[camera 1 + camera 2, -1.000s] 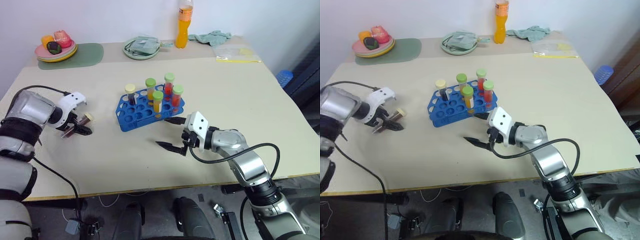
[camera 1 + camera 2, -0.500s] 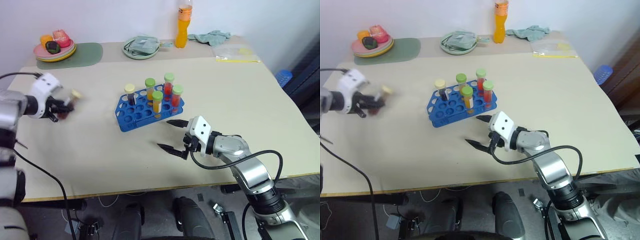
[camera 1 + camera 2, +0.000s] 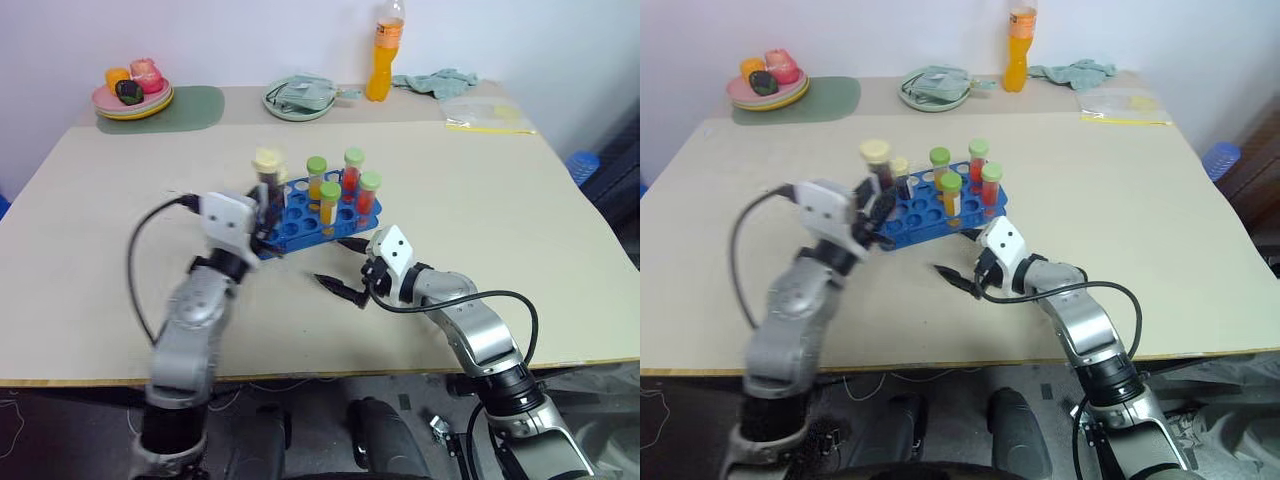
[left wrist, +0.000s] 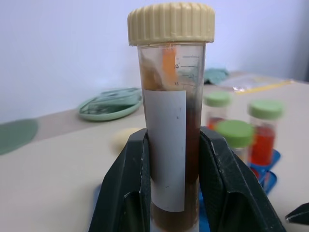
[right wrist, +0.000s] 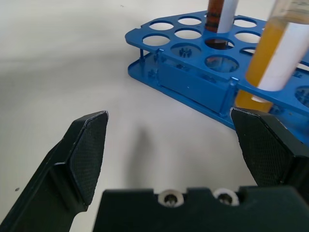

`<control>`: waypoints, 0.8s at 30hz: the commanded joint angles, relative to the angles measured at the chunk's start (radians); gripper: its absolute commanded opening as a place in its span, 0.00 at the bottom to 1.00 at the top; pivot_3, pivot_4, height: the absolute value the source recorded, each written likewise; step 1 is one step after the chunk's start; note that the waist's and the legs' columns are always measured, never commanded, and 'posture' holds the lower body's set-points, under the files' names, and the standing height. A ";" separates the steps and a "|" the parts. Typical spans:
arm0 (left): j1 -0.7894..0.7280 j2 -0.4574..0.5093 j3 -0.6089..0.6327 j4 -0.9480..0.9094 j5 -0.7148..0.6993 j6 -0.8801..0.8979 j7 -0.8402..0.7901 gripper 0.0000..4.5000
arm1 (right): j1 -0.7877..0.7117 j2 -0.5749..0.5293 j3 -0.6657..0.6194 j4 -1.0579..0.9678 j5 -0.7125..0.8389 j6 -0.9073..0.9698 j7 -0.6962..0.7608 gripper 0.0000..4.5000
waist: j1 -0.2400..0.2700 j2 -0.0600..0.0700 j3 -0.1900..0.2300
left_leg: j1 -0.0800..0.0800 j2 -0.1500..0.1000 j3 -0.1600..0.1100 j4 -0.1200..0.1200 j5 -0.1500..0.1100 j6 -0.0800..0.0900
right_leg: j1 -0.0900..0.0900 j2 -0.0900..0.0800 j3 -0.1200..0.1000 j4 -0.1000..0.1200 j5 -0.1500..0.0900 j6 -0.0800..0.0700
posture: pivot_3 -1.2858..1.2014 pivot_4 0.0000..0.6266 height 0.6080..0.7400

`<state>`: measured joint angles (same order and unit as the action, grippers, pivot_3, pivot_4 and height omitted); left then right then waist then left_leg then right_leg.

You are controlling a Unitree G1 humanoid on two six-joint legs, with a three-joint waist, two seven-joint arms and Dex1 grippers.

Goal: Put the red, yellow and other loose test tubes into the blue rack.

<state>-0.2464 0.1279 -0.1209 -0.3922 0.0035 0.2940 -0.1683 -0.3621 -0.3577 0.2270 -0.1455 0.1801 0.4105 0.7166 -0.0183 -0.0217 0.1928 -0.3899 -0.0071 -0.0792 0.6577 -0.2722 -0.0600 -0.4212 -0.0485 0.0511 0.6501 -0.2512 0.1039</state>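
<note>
Left pincer (image 4: pixel 169 183) clamped on cream-capped maroon tube (image 4: pixel 171 121) beside bright blue holed rack's (image 3: pixel 285 232) left edge; right pincer (image 3: pixel 342 267) spread wide on bare bench (image 3: pixel 480 200) just in front.

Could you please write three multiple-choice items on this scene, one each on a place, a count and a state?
1. Where is the orange bottle?
A. the table's far edge
B. inside the blue rack
C. on the floor

2. How many green-capped tubes stand in the blue rack?
A. one
B. four
C. seven

3. What is the left tool doing?
A. hanging open
B. gripping a cloth
C. clamping the cream-capped tube

Answers: 1 A, it stands by the wall; 2 B, four green caps show; 3 C, both fingers press the tube's sides.
</note>
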 commanded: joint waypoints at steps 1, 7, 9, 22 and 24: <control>-0.049 -0.003 -0.049 0.091 0.124 -0.094 0.076 0.20 | -0.021 -0.003 -0.022 -0.023 0.020 0.005 0.007 1.00 | -0.002 0.000 0.000 | 0.000 0.001 0.000 0.000 0.000 0.000 | 0.000 0.001 0.000 0.000 0.000 0.000 | 0.52 0.24 1.00; -0.076 -0.027 -0.056 0.162 0.167 -0.077 0.114 0.20 | 0.003 -0.013 -0.046 -0.056 0.026 0.019 -0.010 1.00 | 0.004 0.000 0.000 | 0.000 0.001 0.000 0.000 0.000 0.000 | 0.000 0.001 0.000 0.000 0.000 0.000 | 0.52 0.24 1.00; -0.077 -0.025 -0.059 0.169 0.178 -0.067 0.113 0.20 | 0.009 -0.012 -0.050 -0.065 0.029 0.023 -0.014 1.00 | 0.005 0.000 0.000 | 0.000 0.001 0.000 0.000 0.000 0.000 | 0.000 0.001 0.000 0.000 0.000 0.000 | 0.52 0.24 1.00; -0.068 -0.062 -0.034 0.240 0.101 -0.083 0.058 0.20 | 0.008 -0.005 -0.043 -0.065 0.035 0.021 -0.027 1.00 | 0.005 0.000 0.000 | -0.001 0.001 0.000 0.000 0.000 0.000 | 0.000 0.001 0.000 -0.001 0.000 0.000 | 0.52 0.24 1.00; -0.068 -0.074 -0.022 0.253 0.081 -0.102 0.055 0.20 | 0.008 -0.005 -0.040 -0.064 0.034 0.020 -0.026 1.00 | 0.005 0.000 0.000 | -0.001 0.001 0.000 0.000 0.000 0.000 | 0.000 0.001 0.000 -0.001 0.000 0.000 | 0.52 0.24 1.00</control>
<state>-0.3153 0.0619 -0.1507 -0.1442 0.1114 0.2109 -0.1057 -0.3467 -0.3683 0.1964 -0.1724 0.2009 0.4433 0.6905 -0.0135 -0.0213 0.1927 -0.3904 -0.0063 -0.0791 0.6581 -0.2724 -0.0596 -0.4213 -0.0479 0.0512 0.6495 -0.2513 0.1039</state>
